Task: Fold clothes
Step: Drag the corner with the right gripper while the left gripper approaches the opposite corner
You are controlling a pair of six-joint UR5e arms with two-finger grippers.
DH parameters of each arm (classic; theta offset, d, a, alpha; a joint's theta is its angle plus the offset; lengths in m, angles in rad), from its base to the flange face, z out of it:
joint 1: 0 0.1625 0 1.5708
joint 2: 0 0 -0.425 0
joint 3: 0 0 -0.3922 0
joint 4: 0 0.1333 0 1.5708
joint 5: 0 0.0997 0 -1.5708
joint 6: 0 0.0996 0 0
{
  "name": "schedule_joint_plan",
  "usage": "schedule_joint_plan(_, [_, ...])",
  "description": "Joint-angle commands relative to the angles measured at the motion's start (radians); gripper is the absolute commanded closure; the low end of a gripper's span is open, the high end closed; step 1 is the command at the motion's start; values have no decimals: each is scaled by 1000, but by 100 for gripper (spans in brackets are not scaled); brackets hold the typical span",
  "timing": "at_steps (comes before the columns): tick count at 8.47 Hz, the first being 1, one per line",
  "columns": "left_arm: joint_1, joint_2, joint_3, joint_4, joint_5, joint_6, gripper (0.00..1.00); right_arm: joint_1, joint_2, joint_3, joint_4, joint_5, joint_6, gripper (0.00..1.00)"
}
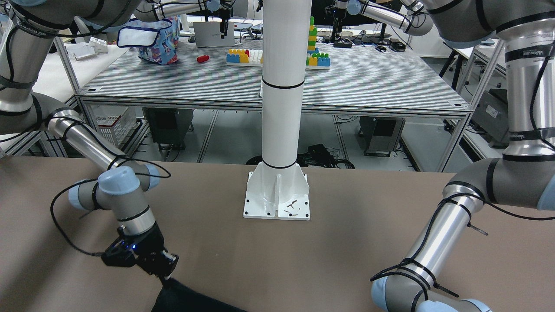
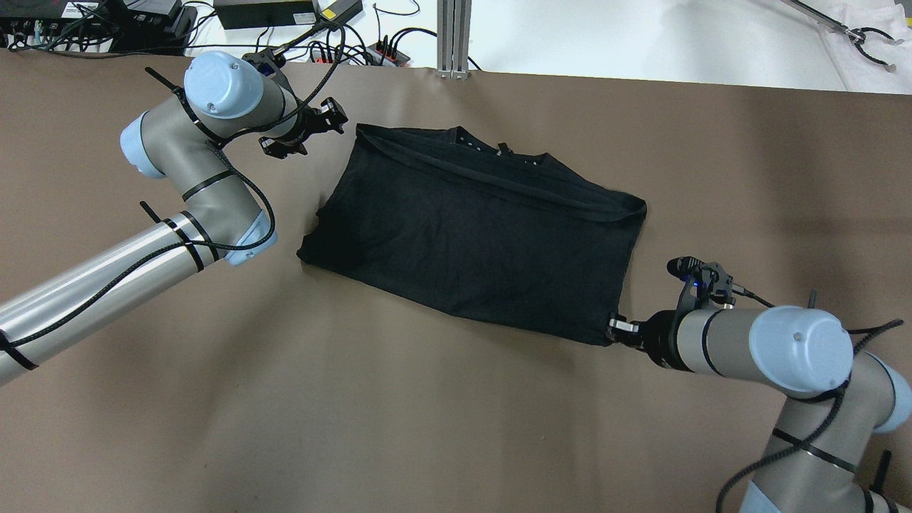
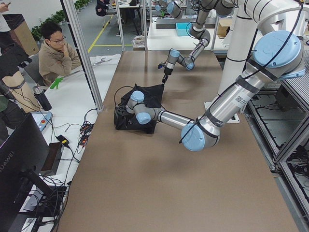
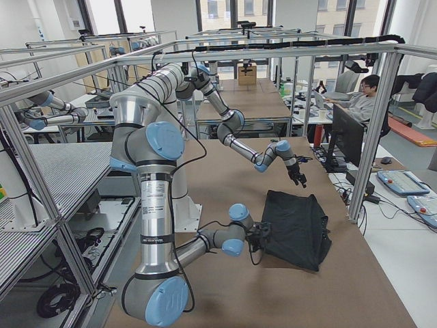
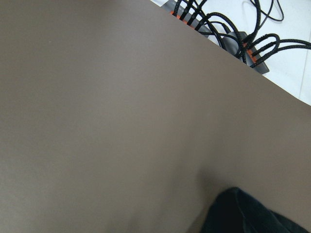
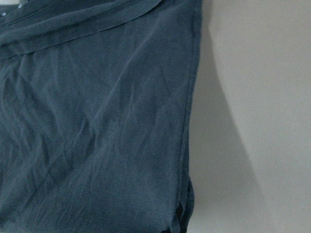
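A black garment (image 2: pixel 477 235) lies folded flat in a rough rectangle on the brown table (image 2: pixel 427 413). My right gripper (image 2: pixel 613 329) is at its near right corner, with the jaws closed on the cloth edge. The front-facing view shows this gripper (image 1: pixel 167 273) touching the tip of the garment (image 1: pixel 182 299). The right wrist view is mostly filled by the garment (image 6: pixel 97 121) and shows no fingers. My left gripper (image 2: pixel 310 134) is open and empty, just left of the garment's far left corner and apart from it. That corner shows in the left wrist view (image 5: pixel 252 213).
A white column base (image 1: pixel 277 195) is bolted to the table at the robot's side. Cables and a power strip (image 2: pixel 385 50) lie beyond the far edge, also seen by the left wrist camera (image 5: pixel 243 39). An operator (image 3: pixel 58 53) sits beside the table.
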Motion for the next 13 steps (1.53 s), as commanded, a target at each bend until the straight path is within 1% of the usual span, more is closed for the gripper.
schedule_joint_plan(1, [8,-2,0,0,0,-1,19,-145,-100,235,-101,114,102,100])
schedule_joint_plan(2, [8,-5,-2,0,-2,-1,19,-147,-128,274,-96,185,102,100])
schedule_joint_plan(3, [10,-11,-2,0,-8,-2,19,-168,-128,284,-94,203,104,31])
schedule_joint_plan(4, [10,-14,-8,2,-12,-16,19,-182,-124,287,-94,191,108,5])
schedule_joint_plan(5, [22,5,-70,18,-11,-24,19,-182,-115,286,-94,175,108,5])
schedule_joint_plan(6, [36,62,-165,52,-11,-42,19,-184,-106,283,-94,131,108,5])
schedule_joint_plan(7, [72,115,-269,78,-9,-71,19,-184,-92,273,-96,79,108,5])
schedule_joint_plan(8, [106,175,-392,118,-5,-114,19,-184,-61,240,-96,31,108,5])
schedule_joint_plan(9, [166,243,-503,150,21,-139,19,-184,-55,223,-96,-6,108,5])
schedule_joint_plan(10, [227,293,-569,153,85,-148,19,-181,-58,223,-96,-15,108,5])
schedule_joint_plan(11, [263,338,-606,152,113,-148,19,-182,-55,211,-96,-20,108,5])
schedule_joint_plan(12, [304,358,-616,152,155,-150,19,-181,-50,200,-93,-20,108,5])
schedule_joint_plan(13, [341,355,-597,152,182,-147,19,-181,-50,200,-91,-20,110,5])
